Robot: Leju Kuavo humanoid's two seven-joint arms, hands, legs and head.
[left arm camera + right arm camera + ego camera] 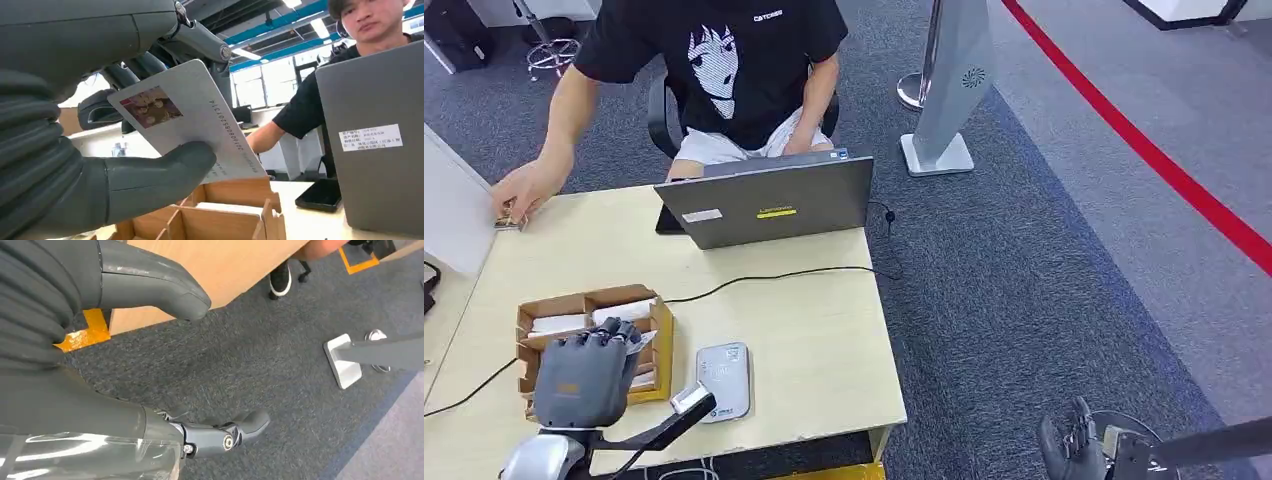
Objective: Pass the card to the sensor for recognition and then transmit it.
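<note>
The left hand (100,165) is pinching the card (192,117) by 1 corner; thin, stiff, light and probably slippery, so gripping its flat faces suits. The right hand (165,390) is hanging with fingers apart, holding nothing.

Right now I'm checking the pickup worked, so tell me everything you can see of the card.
The card is a thin, light grey rectangle with rounded corners, seemingly plastic. One face carries a small colour picture near a corner and a line of printed digits along one edge. It is tilted, lifted above the wooden divided box, and pinched by the left robot hand: the thumb presses the printed face, darker fingers sit behind it. Nothing else touches it.
</note>
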